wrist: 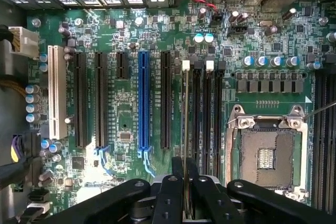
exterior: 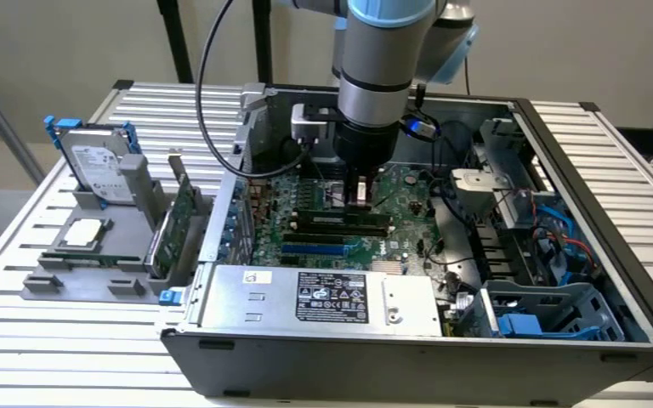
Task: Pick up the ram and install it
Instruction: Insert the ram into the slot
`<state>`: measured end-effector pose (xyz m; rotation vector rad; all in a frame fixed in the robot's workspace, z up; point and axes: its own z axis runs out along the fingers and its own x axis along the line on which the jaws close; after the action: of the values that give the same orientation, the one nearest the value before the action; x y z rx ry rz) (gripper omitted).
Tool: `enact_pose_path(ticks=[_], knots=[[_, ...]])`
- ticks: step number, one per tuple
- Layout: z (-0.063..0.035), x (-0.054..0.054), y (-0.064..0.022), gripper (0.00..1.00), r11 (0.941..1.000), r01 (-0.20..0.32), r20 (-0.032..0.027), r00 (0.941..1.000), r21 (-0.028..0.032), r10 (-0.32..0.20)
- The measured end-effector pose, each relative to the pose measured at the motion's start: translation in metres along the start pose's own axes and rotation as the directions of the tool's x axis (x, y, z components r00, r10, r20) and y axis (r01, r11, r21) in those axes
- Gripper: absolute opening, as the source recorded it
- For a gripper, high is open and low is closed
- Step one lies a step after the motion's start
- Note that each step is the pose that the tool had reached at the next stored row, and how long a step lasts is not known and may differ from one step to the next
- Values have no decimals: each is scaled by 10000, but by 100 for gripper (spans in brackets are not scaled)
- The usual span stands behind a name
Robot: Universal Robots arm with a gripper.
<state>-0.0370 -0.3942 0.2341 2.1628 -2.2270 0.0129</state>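
An open computer case (exterior: pixel 599 212) lies on a slatted metal table (exterior: pixel 65 314). Inside the case, the green motherboard (wrist: pixel 126 40) covers the floor. A grey power supply (exterior: pixel 315 297) with a black label sits at the near edge of the case in the exterior view, and blue drive brackets (exterior: pixel 542 319) fill the corner toward the exterior view's right.

The robot arm (exterior: pixel 377 51) comes straight down into the middle of the case. Its gripper (exterior: pixel 360 197) is low over the motherboard, just above the black memory slots (wrist: pixel 207 108).

On the table toward the exterior view's left stands a grey holder (exterior: pixel 105 263). It carries a hard drive (exterior: pixel 99 161) standing upright, a green expansion card (exterior: pixel 173 225) on edge, and a processor chip (exterior: pixel 82 231) lying flat.

In the wrist view the motherboard shows a long blue slot (wrist: pixel 143 103), several black slots beside it, a white slot (wrist: pixel 56 93), and the empty processor socket (wrist: pixel 268 153) with its metal frame.

The gripper (wrist: pixel 185 192) is clenched on the ram (wrist: pixel 185 114), which shows edge-on as a thin strip running from between the black fingers (wrist: pixel 170 195) out over the motherboard. The ram stands upright on its long edge, lined up with the memory slot nearest the long black slots. Whether it touches the slot I cannot tell.
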Motion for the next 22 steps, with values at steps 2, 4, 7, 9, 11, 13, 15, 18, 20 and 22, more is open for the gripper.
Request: enact_pose_path(ticks=[2, 4, 7, 9, 11, 13, 15, 18, 20, 22], knots=[[1, 0, 0, 0, 10000, -1, -4, 10000, 3, 1], [3, -2, 2, 0, 10000, -2, 0, 10000, 7, 2], [6, -13, 5, 0, 10000, -2, -2, 10000, 10, 2], [10, -18, 10, 0, 10000, -2, -1, 10000, 13, 2], [13, -24, 17, 0, 10000, -2, -2, 10000, 18, 2], [16, -29, 23, 0, 10000, -2, -3, 10000, 27, 2], [18, -29, 23, 0, 10000, 3, -5, 10000, 35, -3], [27, -33, 24, 0, 10000, 11, -4, 10000, 66, -11], [32, -34, 25, 0, 10000, 21, -11, 10000, 81, -21], [35, -35, 28, 0, 10000, 34, -20, 10000, 85, -34]])
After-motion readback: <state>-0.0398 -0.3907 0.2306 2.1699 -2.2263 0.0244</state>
